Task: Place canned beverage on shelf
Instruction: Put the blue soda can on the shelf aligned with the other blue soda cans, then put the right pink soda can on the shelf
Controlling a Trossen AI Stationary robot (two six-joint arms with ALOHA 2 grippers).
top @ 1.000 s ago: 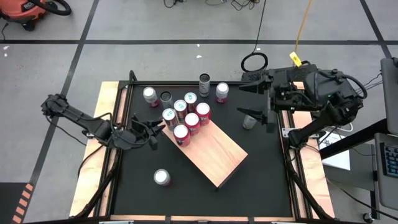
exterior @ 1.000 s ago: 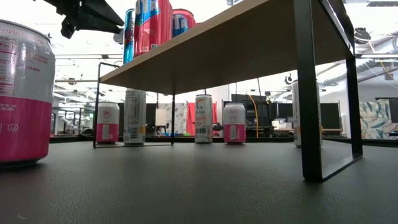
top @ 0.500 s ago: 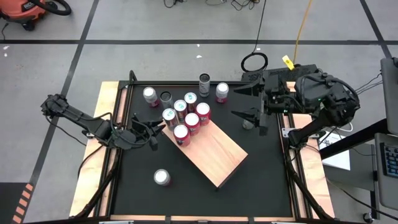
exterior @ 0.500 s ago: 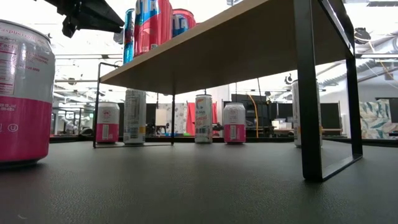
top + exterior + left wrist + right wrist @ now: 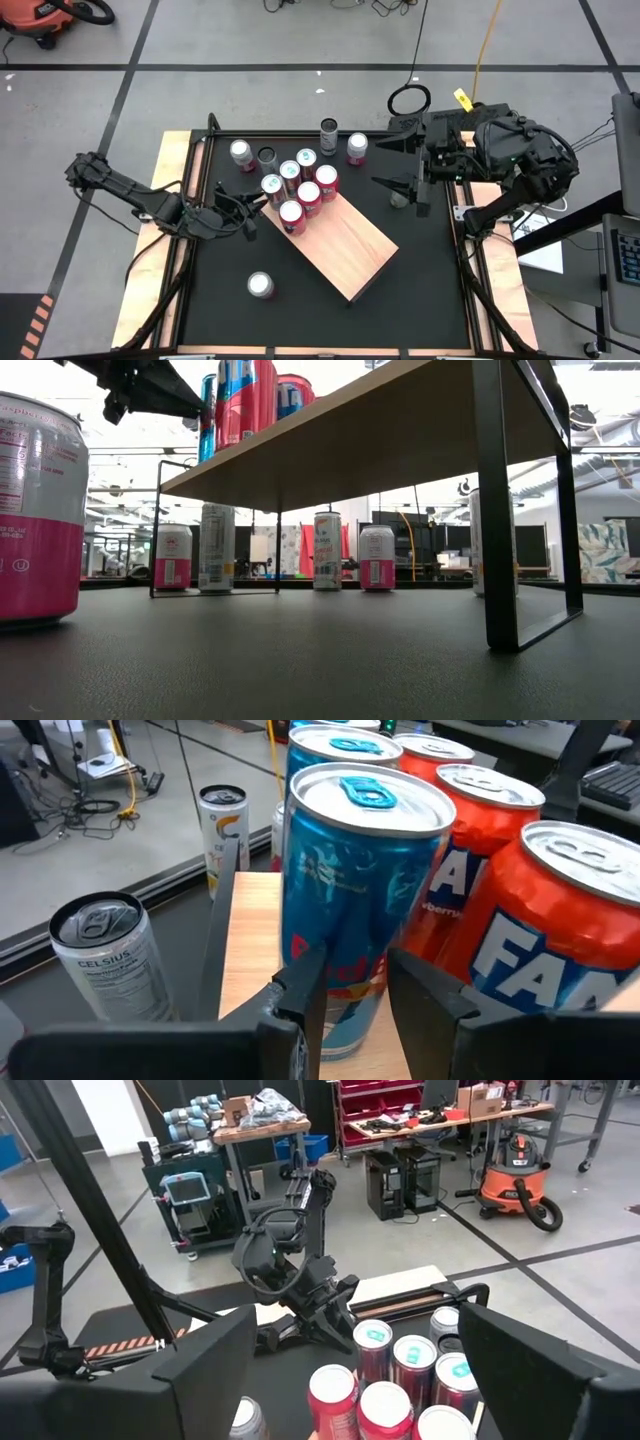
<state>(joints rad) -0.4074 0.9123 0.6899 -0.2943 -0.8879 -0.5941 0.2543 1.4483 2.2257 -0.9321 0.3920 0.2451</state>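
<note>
The left pincer (image 5: 250, 211) sits just off the near corner of the shelf (image 5: 345, 250), a thick slab of pale natural wood on black metal legs standing on the black counter (image 5: 290, 320). Its two dark fingers (image 5: 300, 995) stand narrowly apart and empty; the blue aluminium can (image 5: 358, 870) on the shelf edge is wider than the gap between them and stands just clear of the tips. That can is one of a tight cluster of six blue, red and pink cans (image 5: 297, 188) filling the shelf's upper end, with the long lower stretch of board bare.

The right pincer (image 5: 408, 184) hangs with its fingers spread wide and nothing between them, above a small grey can (image 5: 400, 196) standing on the counter on the right-hand side.

By the look of it, one can has just been set down on the shelf and the left arm is clear of it, while the right arm is lined up to collect the next. The coming move appears to call for the right pincer to drop over the grey can and close on its sides. Several more cans wait on the counter, among them a silver-topped can (image 5: 261, 285) standing alone near the front-left edge.
</note>
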